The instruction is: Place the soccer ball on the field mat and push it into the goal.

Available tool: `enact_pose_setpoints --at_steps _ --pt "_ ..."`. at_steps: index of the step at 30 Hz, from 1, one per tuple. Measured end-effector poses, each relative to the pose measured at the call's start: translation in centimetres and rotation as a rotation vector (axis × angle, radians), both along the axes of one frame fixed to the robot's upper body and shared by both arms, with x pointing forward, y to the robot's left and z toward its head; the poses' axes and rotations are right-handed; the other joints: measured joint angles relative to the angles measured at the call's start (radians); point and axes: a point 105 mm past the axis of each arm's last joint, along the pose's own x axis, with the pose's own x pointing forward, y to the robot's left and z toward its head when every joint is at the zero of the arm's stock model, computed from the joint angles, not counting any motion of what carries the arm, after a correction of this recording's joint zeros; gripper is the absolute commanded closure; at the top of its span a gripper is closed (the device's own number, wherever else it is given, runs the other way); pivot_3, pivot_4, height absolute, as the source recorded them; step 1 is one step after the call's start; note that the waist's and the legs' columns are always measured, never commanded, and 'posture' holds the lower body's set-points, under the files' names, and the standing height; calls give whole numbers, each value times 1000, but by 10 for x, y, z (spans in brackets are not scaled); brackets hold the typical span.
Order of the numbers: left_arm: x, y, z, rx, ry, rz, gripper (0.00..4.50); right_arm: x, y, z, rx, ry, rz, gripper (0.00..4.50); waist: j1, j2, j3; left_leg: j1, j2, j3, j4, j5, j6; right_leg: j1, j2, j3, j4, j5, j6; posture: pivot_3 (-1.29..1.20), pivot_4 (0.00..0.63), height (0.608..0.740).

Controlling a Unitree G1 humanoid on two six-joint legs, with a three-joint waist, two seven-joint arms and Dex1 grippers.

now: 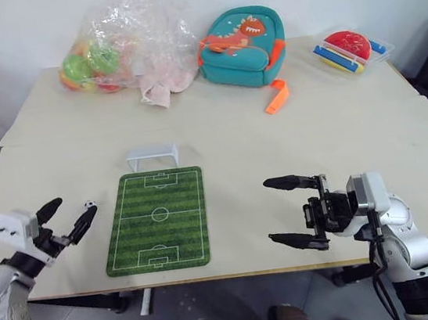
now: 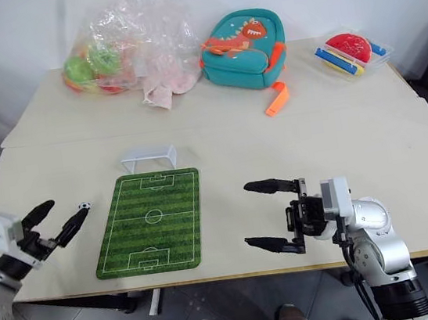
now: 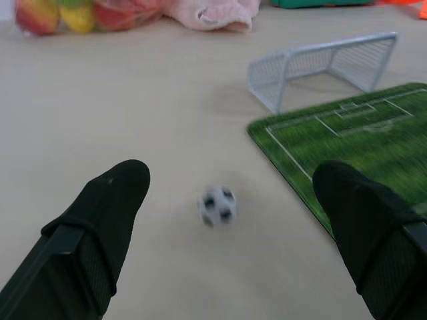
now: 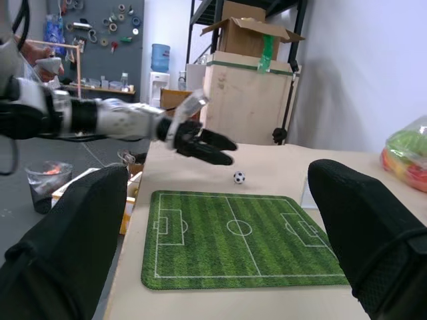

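While both our arms reach in over the table (image 1: 218, 128), we hold our right gripper (image 1: 293, 211) beside the field mat (image 1: 157, 219), pointing across at it, fingers spread wide and empty. Our left gripper (image 1: 67, 215) sits level off the mat's other side, fingers spread too, nothing pinched. One mat, one white goal (image 1: 152, 157) at its far end. One soccer ball (image 1: 90, 204) lies on the bare tabletop beside the mat, just ahead of our left fingertips (image 3: 110, 200).
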Motion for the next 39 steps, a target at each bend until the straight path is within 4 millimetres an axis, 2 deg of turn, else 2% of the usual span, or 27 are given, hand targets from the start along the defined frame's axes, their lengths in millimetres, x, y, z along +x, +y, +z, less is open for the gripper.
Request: enact_pose_setpoints --at_steps 7,8,10,20,25,29,31,33,35,39 --pt "27 1 -17 -16 75 29 14 1 3 -3 14 14 -22 0 -8 0 0 -1 0 0 -1 0 0 -1 0 -1 0 0 0 0 150 740" --pt "28 2 -19 -13 83 32 192 1 3 -3 12 14 -26 0 -9 0 0 -1 0 1 -1 0 0 -1 0 -1 -1 0 0 0 150 740" --pt "28 3 -24 -17 104 37 586 2 3 -3 14 14 -36 0 -10 0 0 -1 0 1 -1 0 0 -2 0 -1 0 0 0 0 150 740" --pt "24 7 -29 -14 149 12 3632 5 4 0 33 -2 -72 0 -7 0 0 -1 0 0 0 0 0 -2 0 -1 0 0 0 0 150 740" --pt "21 2 -27 -33 138 -44 3638 6 4 -5 31 -6 -74 0 -8 0 0 -1 0 1 0 0 0 -2 0 -1 0 0 0 0 150 740" --pt "3 -10 3 -36 81 -223 3638 8 -1 -11 3 1 -76 0 -10 0 0 -2 1 0 0 0 0 -3 0 -1 0 0 0 0 150 740" --pt "-11 -22 25 28 81 -361 3638 8 -11 -11 -35 -6 -88 0 -9 0 0 -2 1 0 0 0 0 -2 -1 0 -1 0 0 0 150 740" --pt "-26 -39 35 114 121 -501 3638 7 -22 -12 -79 -8 -94 0 -7 1 1 -2 2 0 -1 -1 1 -1 -2 -1 -2 0 0 0 150 740" --pt "-43 -60 34 189 180 -654 3638 3 -34 -13 -121 6 -89 0 -4 5 2 -2 3 -1 -1 -1 1 0 -2 -1 -4 0 0 0 150 740" --pt "-61 -91 16 230 263 -858 3638 -6 -47 -19 -181 51 -58 0 -5 8 4 -2 1 0 -1 -1 1 0 0 -1 -5 0 0 0 150 740"
